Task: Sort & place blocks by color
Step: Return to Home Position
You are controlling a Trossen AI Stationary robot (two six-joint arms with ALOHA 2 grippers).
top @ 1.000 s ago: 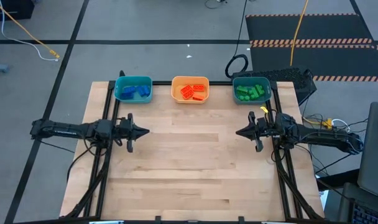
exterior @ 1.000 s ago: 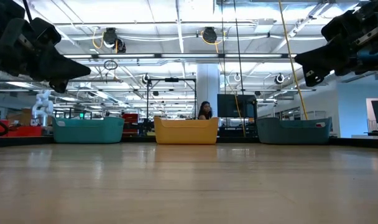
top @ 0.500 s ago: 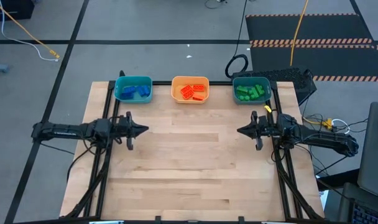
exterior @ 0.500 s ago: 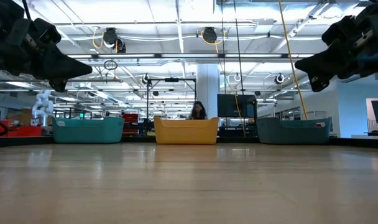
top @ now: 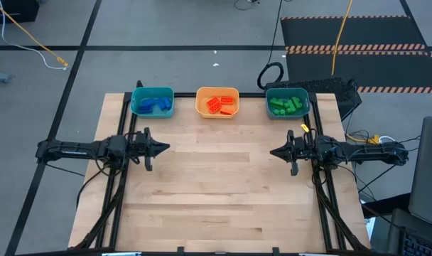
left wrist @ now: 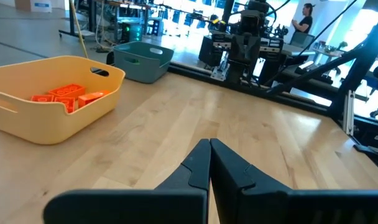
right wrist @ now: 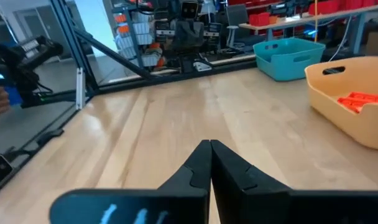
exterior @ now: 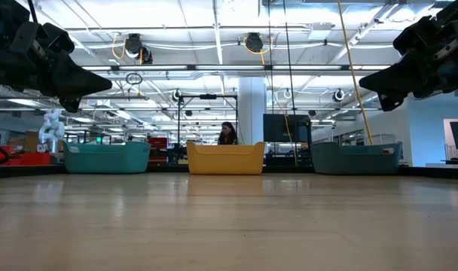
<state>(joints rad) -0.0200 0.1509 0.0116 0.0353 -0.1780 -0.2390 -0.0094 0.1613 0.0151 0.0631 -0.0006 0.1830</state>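
A wooden table (top: 216,192) seen from above, with 3 small trays in a row along its far edge. The orange tray (top: 200,104) stands in the middle of the row and holds the orange-red blocks (top: 221,105). To the left of the orange tray, apart from it, a light blue tray (top: 135,103) holds the blue blocks (top: 154,104). To the right of the orange tray, a dark teal tray (top: 268,101) holds the green blocks (top: 286,105).

The left gripper (top: 163,148) hovers above the table, nearer than the orange tray and off to its left. Its 2 fingers (left wrist: 198,163) are pressed together, gripping nothing. The right gripper (top: 275,151) hovers opposite, off to the right of the orange tray, tips likewise closed and empty. Both grippers point inward at each other.

In the low view, a person (exterior: 227,133) shows in the room behind the orange tray.
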